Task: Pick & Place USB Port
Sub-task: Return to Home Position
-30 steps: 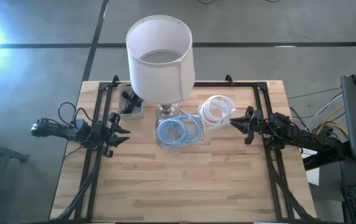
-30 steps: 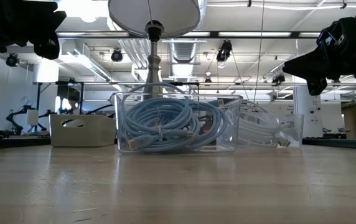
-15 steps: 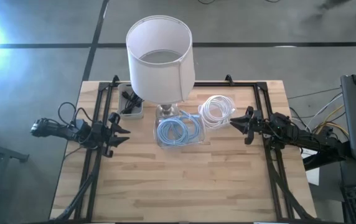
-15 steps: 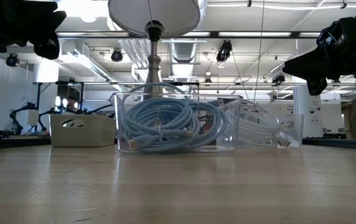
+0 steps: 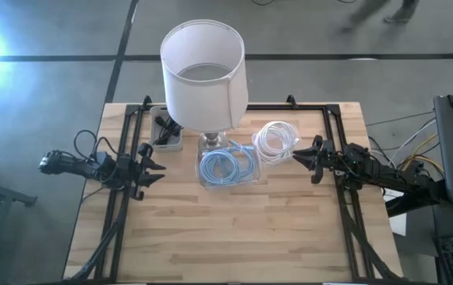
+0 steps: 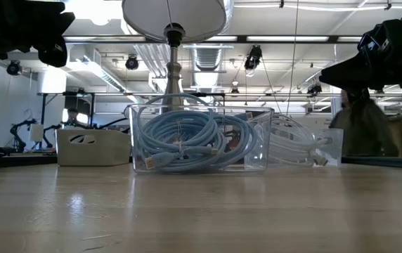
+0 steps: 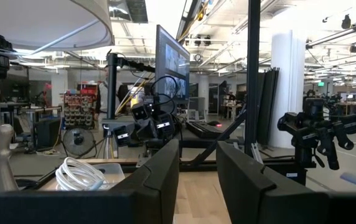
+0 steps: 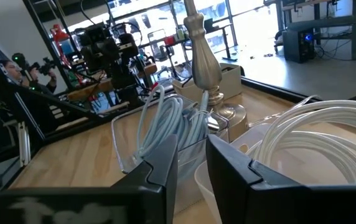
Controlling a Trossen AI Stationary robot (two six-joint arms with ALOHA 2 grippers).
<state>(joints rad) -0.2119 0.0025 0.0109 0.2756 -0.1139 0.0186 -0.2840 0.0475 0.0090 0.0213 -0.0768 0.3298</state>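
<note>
The left fingers (image 7: 159, 171) are hovering above the left side of the worktop (image 5: 234, 229), parted by a narrow gap and holding nothing. The right fingers (image 8: 228, 169) are hanging over the right side, likewise slightly parted and empty, pointing toward the bins. A blue cable (image 5: 226, 166) is lying coiled in the left clear bin (image 6: 135, 119), in front of a white-shaded lamp (image 5: 203, 75). A white cable (image 5: 276, 138) is sitting coiled in the right clear bin (image 6: 337, 146) just beside it. A person (image 6: 365, 130) is standing in the room beyond.
</note>
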